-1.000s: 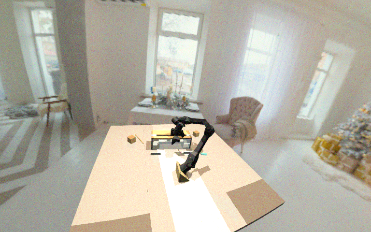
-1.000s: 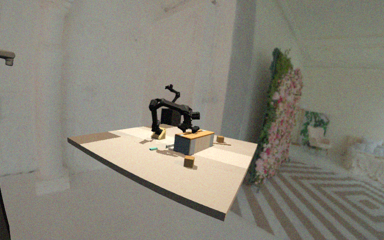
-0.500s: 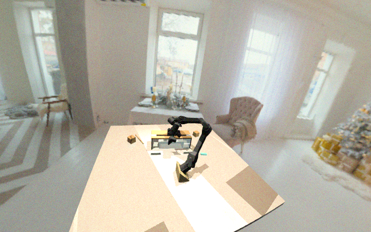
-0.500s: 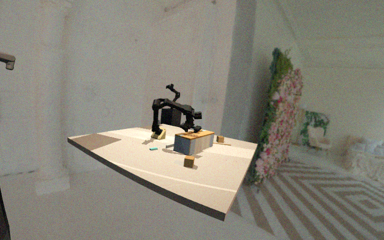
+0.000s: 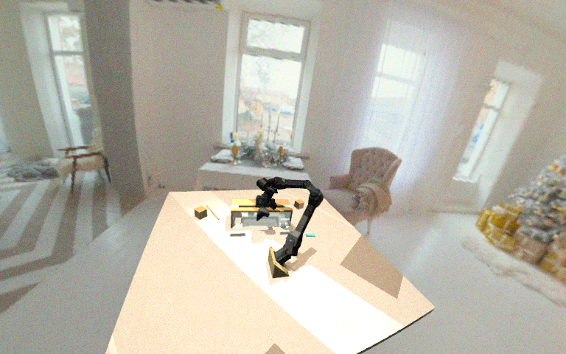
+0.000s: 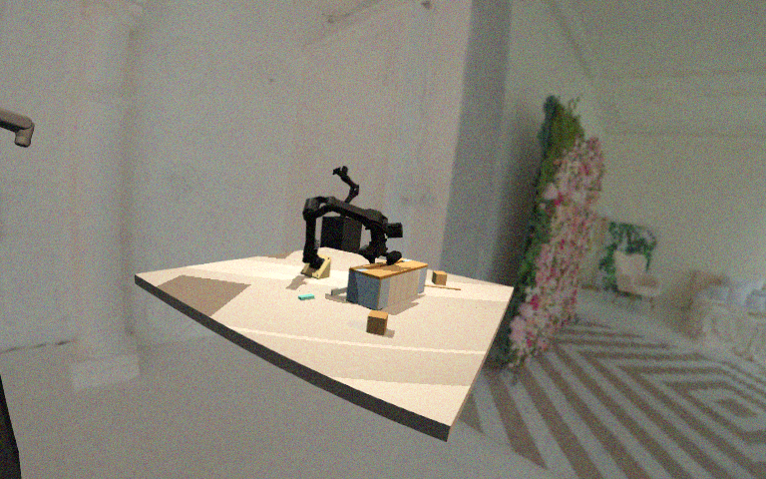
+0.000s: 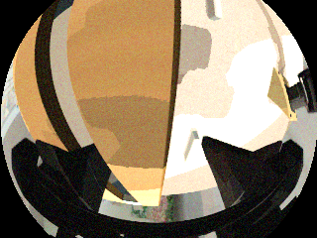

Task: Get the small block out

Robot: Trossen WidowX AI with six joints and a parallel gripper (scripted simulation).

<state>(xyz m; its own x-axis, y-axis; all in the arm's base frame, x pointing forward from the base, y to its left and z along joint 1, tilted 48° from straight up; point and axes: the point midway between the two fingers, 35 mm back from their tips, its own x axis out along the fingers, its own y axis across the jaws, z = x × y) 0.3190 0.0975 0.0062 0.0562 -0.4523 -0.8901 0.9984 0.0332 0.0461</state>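
The box (image 5: 239, 202) (image 6: 402, 286) (image 7: 124, 59) stands upright on the table, with an orange top, a long slot in the top and a clear front facing the arm's base. My gripper (image 5: 262, 214) (image 6: 380, 258) (image 7: 161, 141) is open and empty, low over the box's front top edge. In the wrist view the left finger is over the top near the slot, and the right finger shows over the table in front. Pale inner parts show through the front in the top view. I cannot make out the small block; the arm and reflections hide part of the inside.
Brown cubes (image 5: 200, 212) (image 5: 298, 203) (image 6: 377, 322) (image 6: 439, 277) stand beyond both ends of the box. A thin yellow stick (image 5: 212, 212) lies by the left one. Short grey bars (image 5: 237, 234) (image 7: 190, 144) lie before the box. A flat teal piece (image 5: 310, 234) (image 6: 305, 296) lies front right.
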